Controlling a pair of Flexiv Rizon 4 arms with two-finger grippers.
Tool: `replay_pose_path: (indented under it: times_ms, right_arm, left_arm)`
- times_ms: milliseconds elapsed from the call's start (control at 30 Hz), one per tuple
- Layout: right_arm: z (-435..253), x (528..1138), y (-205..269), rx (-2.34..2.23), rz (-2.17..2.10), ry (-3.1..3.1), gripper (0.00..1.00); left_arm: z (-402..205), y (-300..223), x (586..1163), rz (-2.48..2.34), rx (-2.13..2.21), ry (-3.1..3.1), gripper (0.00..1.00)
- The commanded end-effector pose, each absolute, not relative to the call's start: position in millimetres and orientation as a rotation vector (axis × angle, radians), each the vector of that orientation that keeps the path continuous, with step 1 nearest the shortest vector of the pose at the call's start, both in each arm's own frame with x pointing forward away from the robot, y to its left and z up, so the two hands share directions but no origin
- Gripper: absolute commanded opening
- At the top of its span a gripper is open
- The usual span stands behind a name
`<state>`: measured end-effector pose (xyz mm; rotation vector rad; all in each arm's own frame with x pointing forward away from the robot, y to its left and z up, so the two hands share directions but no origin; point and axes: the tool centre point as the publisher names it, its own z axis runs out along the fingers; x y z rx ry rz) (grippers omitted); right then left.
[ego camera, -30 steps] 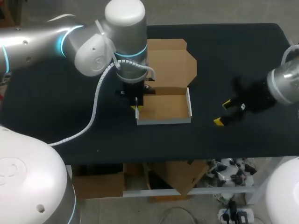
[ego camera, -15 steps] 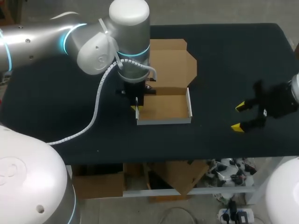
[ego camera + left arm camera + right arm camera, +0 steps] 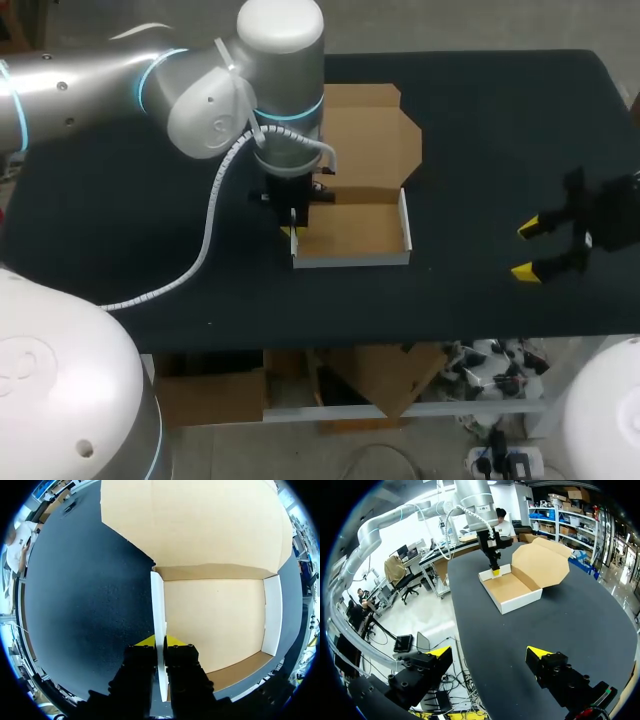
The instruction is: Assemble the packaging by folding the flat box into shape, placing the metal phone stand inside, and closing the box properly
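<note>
Brown cardboard box (image 3: 350, 230) with white walls, black table (image 3: 500, 120), yellow fingertips (image 3: 527, 229)

The box (image 3: 352, 232) sat on the desk (image 3: 500, 120), near its middle. Its lid flap (image 3: 365, 135) stood open, leaning back from the rear wall toward the desk's far edge. The left tool (image 3: 293, 228) stood at the box's left wall (image 3: 159, 630), 1 finger inside the box and 1 outside, both touching that wall. The right tool (image 3: 532, 250) hung well apart to the right of the box, near the desk's right edge, its 2 fingers spread.
</note>
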<state>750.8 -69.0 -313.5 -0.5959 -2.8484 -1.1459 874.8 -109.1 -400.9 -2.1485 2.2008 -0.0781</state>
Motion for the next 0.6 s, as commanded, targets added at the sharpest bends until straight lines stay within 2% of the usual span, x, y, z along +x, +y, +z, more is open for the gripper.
replay_pose_path:
  times_ms: [33,600]
  right_arm:
    - [-312.8,748.9,-68.5,-0.598,-1.146,-2.853,1.0]
    - [-316.4,741.9,-70.5,-0.635,-0.995,-2.946,1.0]
  left_arm:
    - [-401.4,-110.5,874.1,-0.067,-2.144,2.195,0.0]
    - [-400.3,-109.8,875.1,-0.059,-2.136,2.197,0.0]
